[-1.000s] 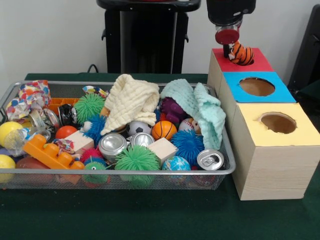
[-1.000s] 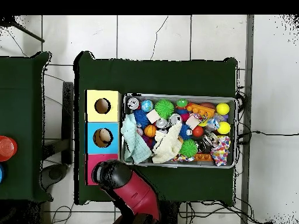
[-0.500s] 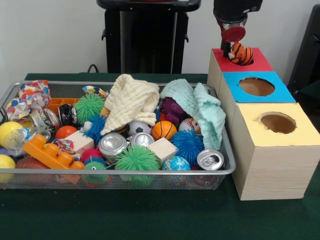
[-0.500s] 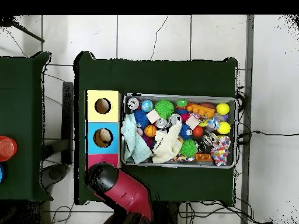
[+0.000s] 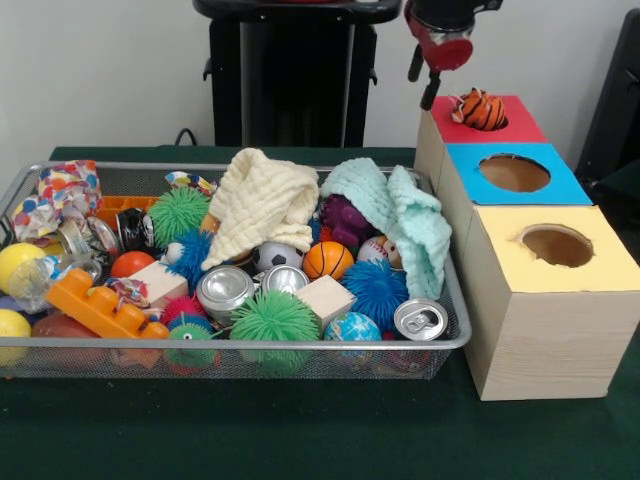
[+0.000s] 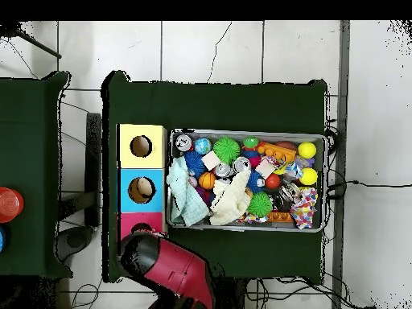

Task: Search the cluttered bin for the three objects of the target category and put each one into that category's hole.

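Tiger plush toy (image 5: 481, 110) seen lodged in hole of red box (image 5: 520, 124), partly sunk, orange-black stripes showing. Judged light, soft, squashy; best pinched across body. Claw (image 5: 432, 62) raised above box's corner, apart from toy, nothing held; it is open. Blue box (image 5: 515, 174) holds pale object in overhead view. Wire bin (image 5: 250, 345) on desk (image 5: 300, 430) crammed: balls, cans, cloths.

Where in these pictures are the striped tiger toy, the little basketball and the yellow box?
tiger toy (image 5: 480, 109), front view, on its striped body in the red box's hole.
basketball (image 5: 328, 260), front view, middle of the orange ball.
yellow box (image 5: 590, 275), front view, bare yellow top beside the hole.
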Controlling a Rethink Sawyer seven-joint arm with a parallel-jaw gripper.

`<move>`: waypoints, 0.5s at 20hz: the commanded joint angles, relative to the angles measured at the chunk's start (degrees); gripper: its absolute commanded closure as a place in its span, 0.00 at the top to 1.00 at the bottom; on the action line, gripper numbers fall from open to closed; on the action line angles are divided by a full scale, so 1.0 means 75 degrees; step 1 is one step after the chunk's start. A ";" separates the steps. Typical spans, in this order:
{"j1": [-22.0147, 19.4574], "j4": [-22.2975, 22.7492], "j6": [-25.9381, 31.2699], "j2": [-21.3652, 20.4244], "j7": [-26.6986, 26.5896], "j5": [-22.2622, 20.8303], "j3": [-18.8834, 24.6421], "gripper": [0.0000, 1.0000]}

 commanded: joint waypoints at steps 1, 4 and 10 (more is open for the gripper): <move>-0.0721 -0.0489 -0.1354 0.0223 0.0198 -0.0394 0.0501 1.00; -0.0881 -0.0380 -0.1775 0.0357 0.0254 -0.0438 0.0732 1.00; -0.0923 -0.0386 -0.2025 0.0585 0.0437 -0.0427 0.0918 1.00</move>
